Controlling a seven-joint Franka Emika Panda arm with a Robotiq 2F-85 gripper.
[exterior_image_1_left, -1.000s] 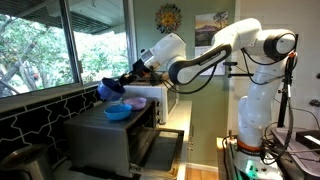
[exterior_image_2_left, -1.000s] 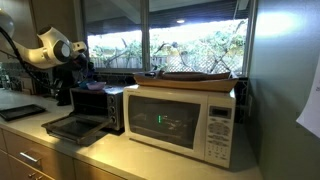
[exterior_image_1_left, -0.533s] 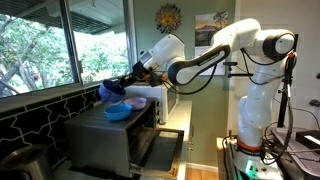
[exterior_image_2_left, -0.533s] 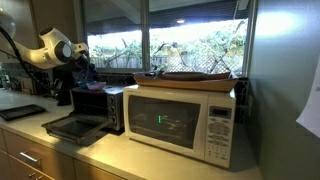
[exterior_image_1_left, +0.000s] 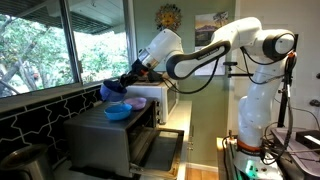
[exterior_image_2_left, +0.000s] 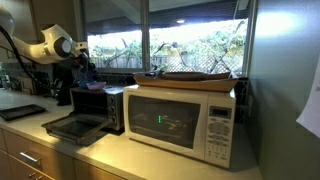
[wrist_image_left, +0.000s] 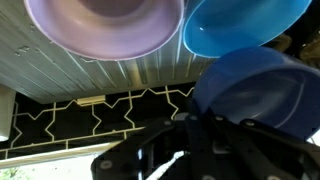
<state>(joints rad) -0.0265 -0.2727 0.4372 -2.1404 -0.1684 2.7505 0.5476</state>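
My gripper (exterior_image_1_left: 121, 87) is shut on the rim of a dark blue bowl (exterior_image_1_left: 107, 91) and holds it tilted just above the top of a toaster oven (exterior_image_1_left: 100, 125). In the wrist view the held bowl (wrist_image_left: 255, 90) fills the right side in front of the jaws (wrist_image_left: 195, 128). On the oven's top sit a lighter blue bowl (exterior_image_1_left: 118, 112) and a purple bowl (exterior_image_1_left: 136, 102); both also show in the wrist view, blue (wrist_image_left: 240, 25) and purple (wrist_image_left: 105, 28). In an exterior view the gripper (exterior_image_2_left: 82, 68) hangs over the toaster oven (exterior_image_2_left: 95, 100).
The toaster oven's door (exterior_image_2_left: 68, 127) is folded down open. A white microwave (exterior_image_2_left: 180, 118) with a flat basket on top stands beside it. Windows (exterior_image_1_left: 40, 45) and a dark tiled wall (exterior_image_1_left: 30, 125) lie behind the counter. The arm's base (exterior_image_1_left: 250, 120) stands further off.
The wrist has lowered and shifted slightly, with the dark blue bowl still in the jaws. The bowls on the oven have not moved.
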